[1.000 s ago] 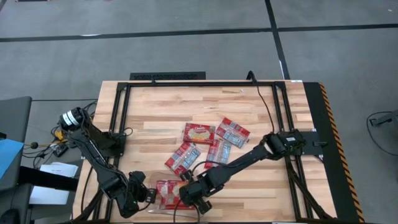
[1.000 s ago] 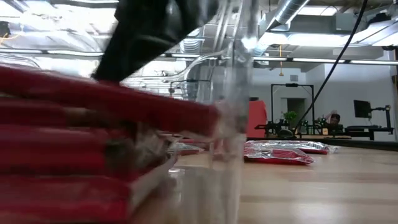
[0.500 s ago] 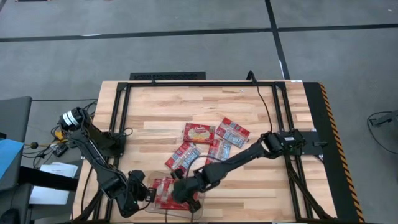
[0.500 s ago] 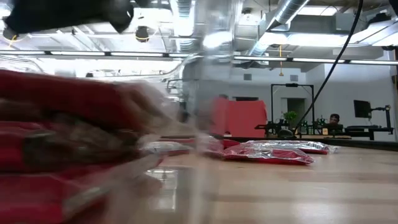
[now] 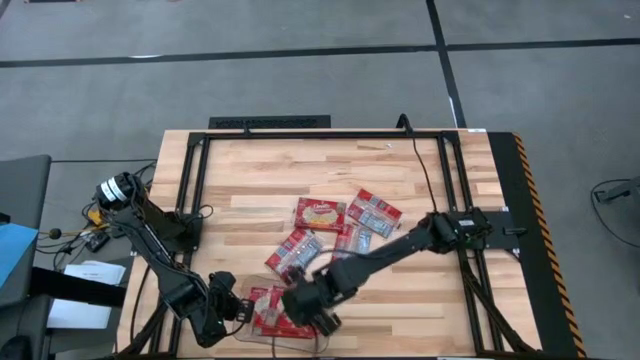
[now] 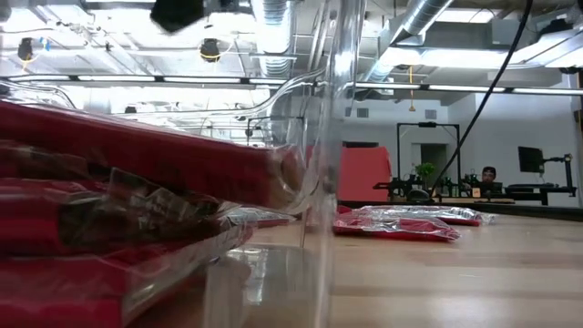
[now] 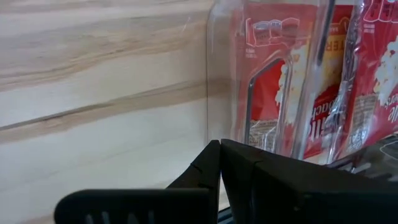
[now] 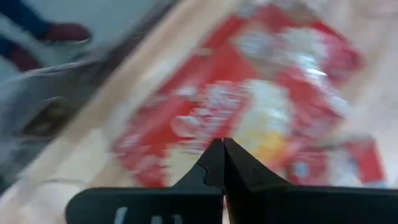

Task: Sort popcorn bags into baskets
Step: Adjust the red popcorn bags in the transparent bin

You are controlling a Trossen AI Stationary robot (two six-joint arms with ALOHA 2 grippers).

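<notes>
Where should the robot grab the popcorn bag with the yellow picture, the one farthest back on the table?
That popcorn bag lies flat and close to the others, so probably come from straight above and pinch across one bare short edge.

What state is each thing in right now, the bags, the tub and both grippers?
Clear tub: at the table's near edge, holding stacked red popcorn bags.
Loose popcorn bags: four lying flat mid-table, outside the tub.
Left gripper: shut, empty, beside the tub's wall.
Right gripper: shut, empty, above the bags in the tub.
</notes>
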